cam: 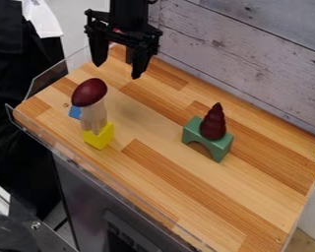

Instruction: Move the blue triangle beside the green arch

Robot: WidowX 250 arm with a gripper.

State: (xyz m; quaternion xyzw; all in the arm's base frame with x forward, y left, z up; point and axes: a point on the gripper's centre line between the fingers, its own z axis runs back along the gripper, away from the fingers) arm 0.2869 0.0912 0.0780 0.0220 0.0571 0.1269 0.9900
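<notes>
Black two-finger gripper (pixel 118 70): wide apart, empty
Small blue block (pixel 75 112): partly behind pale column (pixel 94 117)
Green arch block (pixel 219 147): under dark-red ridged cone (pixel 213 124)

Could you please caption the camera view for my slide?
Open gripper raised; blue block at left, green arch at right.

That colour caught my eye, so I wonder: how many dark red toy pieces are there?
2: a rounded piece atop the stack with the yellow block, and a ridged cone on the green arch.
</notes>
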